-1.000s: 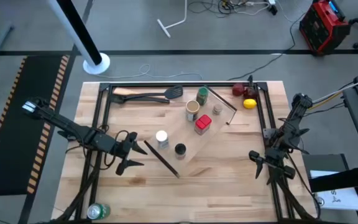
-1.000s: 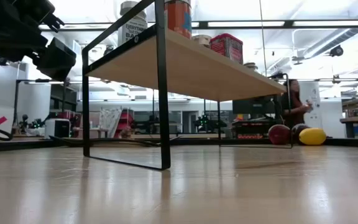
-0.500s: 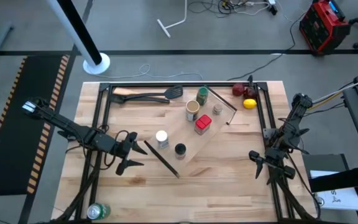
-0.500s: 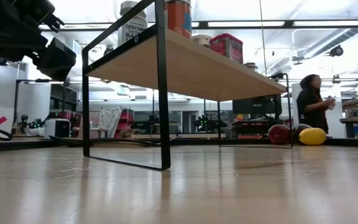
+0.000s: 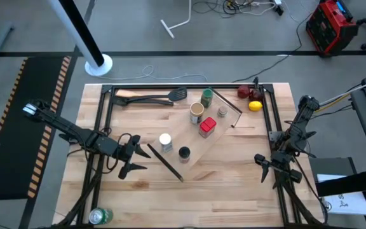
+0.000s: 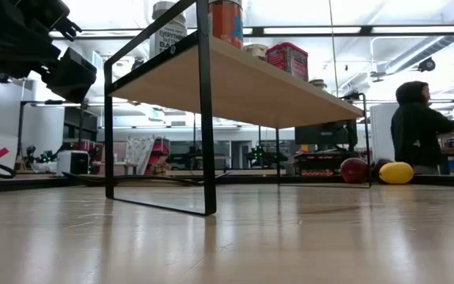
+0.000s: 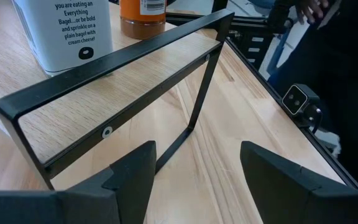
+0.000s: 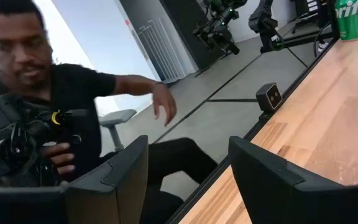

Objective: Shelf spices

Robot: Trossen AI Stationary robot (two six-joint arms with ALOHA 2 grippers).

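Your left pincer [image 5: 134,159] hangs released, fingers spread, just beside the near black-barred end of the flat pale wooden shelf [image 5: 192,143], which stands angled across the middle of the wooden counter [image 5: 234,184]. Your left wrist view looks past both dark fingers [image 7: 129,174] at that thin black end bar [image 7: 114,59], with the white-capped jar [image 7: 67,31] and the black-capped jar with orange contents [image 7: 143,15] standing on the board behind it.

All six spices sit on the shelf. From above you see the white-capped jar [image 5: 165,141] and the black-capped jar [image 5: 183,152] at the near end, apart from each other. The red square tin [image 5: 207,127] stands mid-board, with the tan open-top cylinder [image 5: 197,112], the green jar [image 5: 206,98] and the small clear silver-topped shaker [image 5: 222,111] grouped near the far end.

Your right pincer [image 5: 274,170] waits over the right edge of the counter, well apart from the shelf, fingers parted and holding nothing. Its wrist view shows a person in dark clothing [image 8: 67,118] beyond the counter edge.

A yellow lemon [image 5: 255,106] and a dark red fruit [image 5: 244,92] lie at the far right corner.
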